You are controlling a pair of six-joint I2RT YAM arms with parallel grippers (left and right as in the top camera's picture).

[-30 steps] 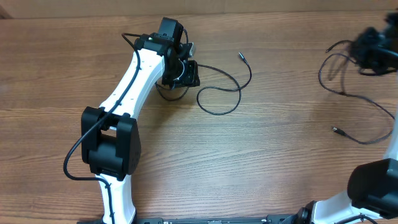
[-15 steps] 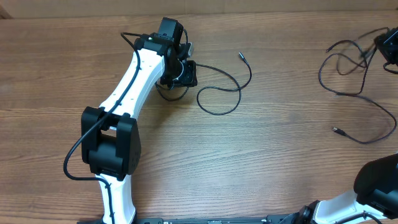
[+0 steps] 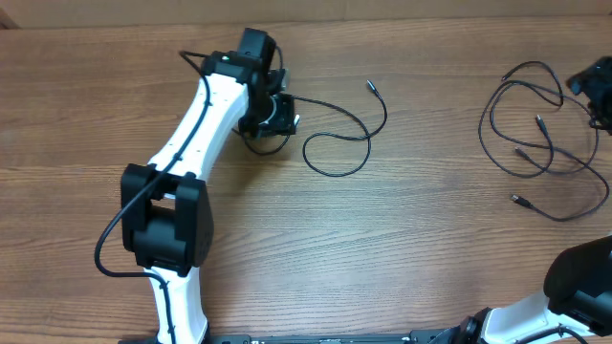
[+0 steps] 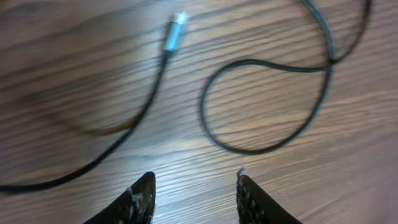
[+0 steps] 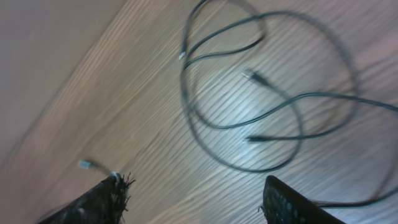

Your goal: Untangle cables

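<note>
One thin black cable (image 3: 335, 175) lies in a loose loop on the wood at the upper left, its plug (image 3: 371, 86) off to the right. My left gripper (image 3: 279, 115) hovers at that cable's left end. In the left wrist view it (image 4: 194, 177) is open over bare wood, with the loop (image 4: 249, 151) and a silver plug (image 4: 177, 28) ahead of it. Other cables (image 3: 491, 119) lie in overlapping loops at the right. My right gripper (image 3: 595, 91) is at the right edge beside them. In its wrist view it (image 5: 193, 180) is wide open and holds nothing, with the loops (image 5: 249, 73) beyond.
The wooden table's far edge (image 3: 430, 17) runs along the top of the overhead view. A loose plug end (image 3: 516, 201) of the right cables points toward the table's middle. The left arm's white links (image 3: 196, 143) stretch diagonally over the left half.
My right gripper has opened and let go of the right cables, which have dropped and spread out on the table. It has also drawn back to the right. The left arm shifted slightly left.
</note>
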